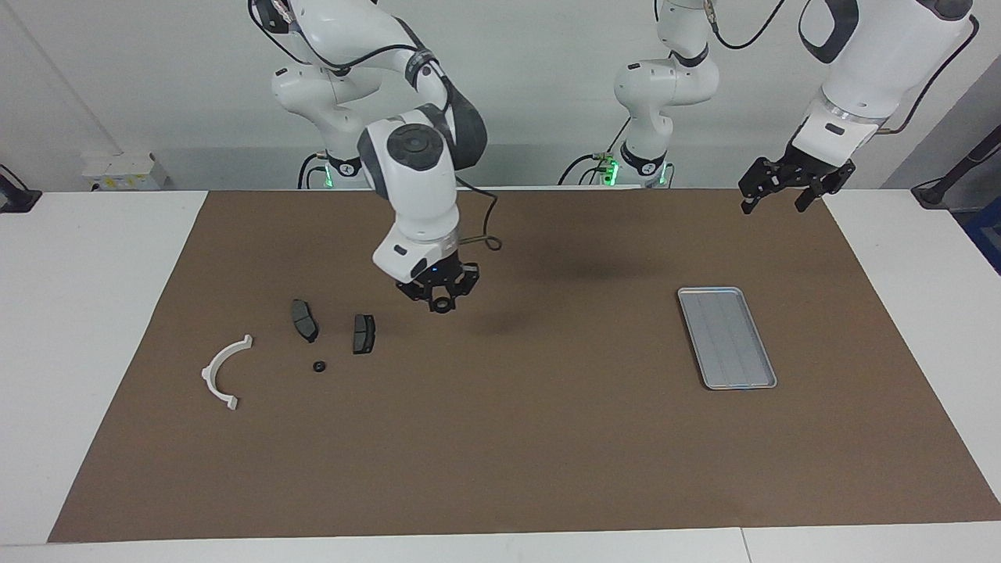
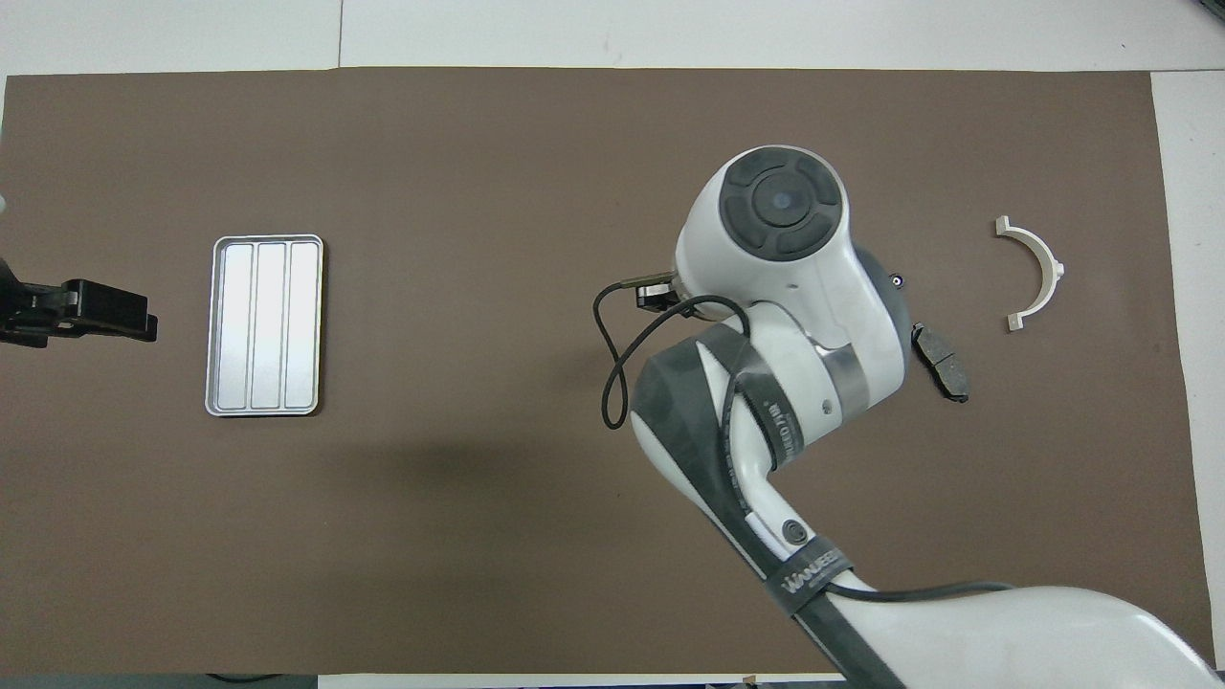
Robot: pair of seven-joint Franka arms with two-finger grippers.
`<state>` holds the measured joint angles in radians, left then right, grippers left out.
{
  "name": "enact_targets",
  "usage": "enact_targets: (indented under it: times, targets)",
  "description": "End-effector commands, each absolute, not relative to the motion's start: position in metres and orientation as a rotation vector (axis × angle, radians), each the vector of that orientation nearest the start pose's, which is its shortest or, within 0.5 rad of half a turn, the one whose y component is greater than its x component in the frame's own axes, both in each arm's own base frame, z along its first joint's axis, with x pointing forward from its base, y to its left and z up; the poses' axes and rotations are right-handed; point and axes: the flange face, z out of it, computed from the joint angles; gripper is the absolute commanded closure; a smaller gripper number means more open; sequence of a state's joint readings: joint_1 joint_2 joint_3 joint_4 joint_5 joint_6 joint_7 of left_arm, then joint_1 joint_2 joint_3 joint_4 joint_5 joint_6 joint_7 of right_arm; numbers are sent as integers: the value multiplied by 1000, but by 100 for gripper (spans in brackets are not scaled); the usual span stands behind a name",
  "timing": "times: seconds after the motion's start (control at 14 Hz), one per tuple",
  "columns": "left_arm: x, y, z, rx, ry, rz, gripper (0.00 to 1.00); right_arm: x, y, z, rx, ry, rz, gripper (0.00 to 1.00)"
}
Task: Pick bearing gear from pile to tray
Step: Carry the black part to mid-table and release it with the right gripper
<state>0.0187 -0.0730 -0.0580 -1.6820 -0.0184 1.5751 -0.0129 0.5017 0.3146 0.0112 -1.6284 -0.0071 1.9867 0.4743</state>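
While right hand (image 1: 443,303) carries small dark round part aloft, tray (image 1: 726,336) lies toward left arm's end; left hand (image 1: 784,188) wide, waiting.

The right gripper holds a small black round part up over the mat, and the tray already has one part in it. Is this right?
Not quite. The overhead view shows the tray with nothing in it. The rest holds: the right gripper holds a small black round part over the mat.

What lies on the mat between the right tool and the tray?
Nothing: in the facing view the brown mat is bare between the right tool, raised with a small black round piece in it, and the tray.
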Motion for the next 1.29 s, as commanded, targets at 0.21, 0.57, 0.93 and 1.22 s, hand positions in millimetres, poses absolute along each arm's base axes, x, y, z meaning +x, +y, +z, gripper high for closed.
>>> enact_targets:
  times: [0.21, 0.57, 0.93, 1.22]
  targets:
    - [527, -33, 614, -3137, 84, 15, 0, 538, 379, 398, -3097, 57, -89, 100]
    - [523, -25, 605, -3136, -25, 41, 0, 519, 402, 353, -3104, 47, -68, 100]
    - [520, -32, 596, -3137, -25, -5, 0, 502, 420, 324, -3095, 40, -78, 100]
    - [524, -31, 597, -3138, -106, -65, 0, 499, 418, 313, -3096, 40, -76, 100]
